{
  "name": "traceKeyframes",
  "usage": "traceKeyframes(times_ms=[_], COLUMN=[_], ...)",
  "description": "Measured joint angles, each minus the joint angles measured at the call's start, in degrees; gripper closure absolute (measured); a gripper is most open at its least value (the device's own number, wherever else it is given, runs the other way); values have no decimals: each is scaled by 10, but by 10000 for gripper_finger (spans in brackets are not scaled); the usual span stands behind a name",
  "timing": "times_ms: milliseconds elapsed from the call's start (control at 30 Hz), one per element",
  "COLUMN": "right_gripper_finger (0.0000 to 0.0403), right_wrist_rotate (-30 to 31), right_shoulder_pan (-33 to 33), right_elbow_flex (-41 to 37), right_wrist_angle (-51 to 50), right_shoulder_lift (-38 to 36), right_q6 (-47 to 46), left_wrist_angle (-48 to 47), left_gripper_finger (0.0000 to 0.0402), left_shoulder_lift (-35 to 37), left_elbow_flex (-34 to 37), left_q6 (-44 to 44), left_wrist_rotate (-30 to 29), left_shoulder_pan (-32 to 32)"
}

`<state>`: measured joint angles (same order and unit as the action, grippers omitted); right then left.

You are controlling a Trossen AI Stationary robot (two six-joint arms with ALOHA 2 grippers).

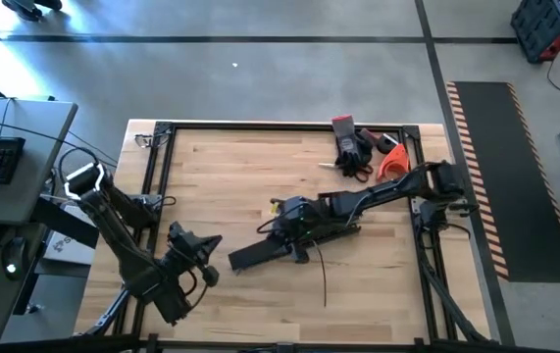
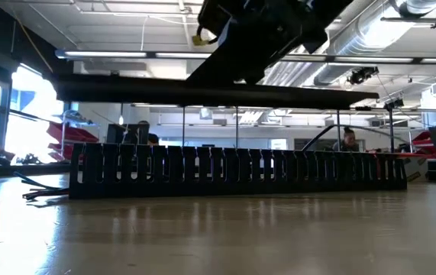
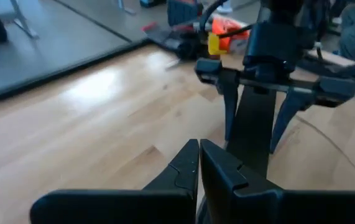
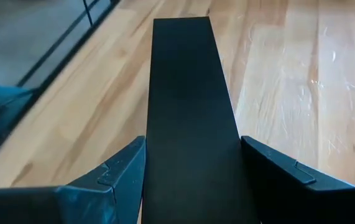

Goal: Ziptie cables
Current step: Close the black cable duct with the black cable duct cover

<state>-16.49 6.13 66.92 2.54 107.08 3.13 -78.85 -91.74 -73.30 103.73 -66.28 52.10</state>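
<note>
At mid-table, the right gripper [image 4: 189,171] pinches a flat black lid [image 4: 189,99] between its two fingers [image 4: 112,177], one on each long edge. In the low view the lid [image 2: 202,93] hangs level in the air above a slotted black duct [image 2: 233,172] that lies on the table [image 2: 218,237]. From above, the right arm reaches in from the table's right edge, and the lid [image 1: 260,254] sticks out past the gripper [image 1: 294,240] toward the left arm.

The left gripper [image 3: 199,158] hovers near the front left of the table [image 1: 221,176], its fingers pressed together with nothing between them; it [image 1: 186,245] points toward the right gripper [image 3: 264,106] and stands just short of the lid's free end.

A thin dark cable [image 1: 323,279] trails on the wood just in front of the right gripper; the left wrist view shows it as a fine curve [image 3: 326,140] beside the lid. Red, orange and black tools [image 1: 363,152] lie in a heap at the far right corner.
</note>
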Motion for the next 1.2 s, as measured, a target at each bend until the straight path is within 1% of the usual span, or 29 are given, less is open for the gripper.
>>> traceKeyframes(times_ms=[167,300,367,433,567,700,767,867,967,1200], right_gripper_finger=[190,190,190,190,190,190,190,190,190,191], right_wrist_rotate=[21,21,29,30,31,40,40,47,54,55], right_shoulder_pan=[0,0,0,1,2,7,7,7,7,7], right_elbow_flex=[14,14,14,14,14,14,14,14,14,14], right_wrist_angle=[-32,-48,-51,-54,-62,-67,-66,-66,-68,-75], right_shoulder_lift=[11,11,11,11,11,15,19,26,27,27], right_q6=[14,12,8,6,4,9,9,9,11,14], left_wrist_angle=[176,309,357,399,468,568,617,683,720,756], left_gripper_finger=[401,401,401,401,401,401,401,401,401,401], left_shoulder_lift=[36,36,36,36,34,34,34,35,34,-3], left_elbow_flex=[99,164,188,209,236,262,269,289,302,304], left_q6=[-92,-159,-186,-199,-242,-335,-385,-439,-471,-475], left_wrist_rotate=[19,23,12,3,2,21,21,31,45,73], left_shoulder_pan=[-1,-10,-16,-25,-42,-58,-65,-77,-87,-98])
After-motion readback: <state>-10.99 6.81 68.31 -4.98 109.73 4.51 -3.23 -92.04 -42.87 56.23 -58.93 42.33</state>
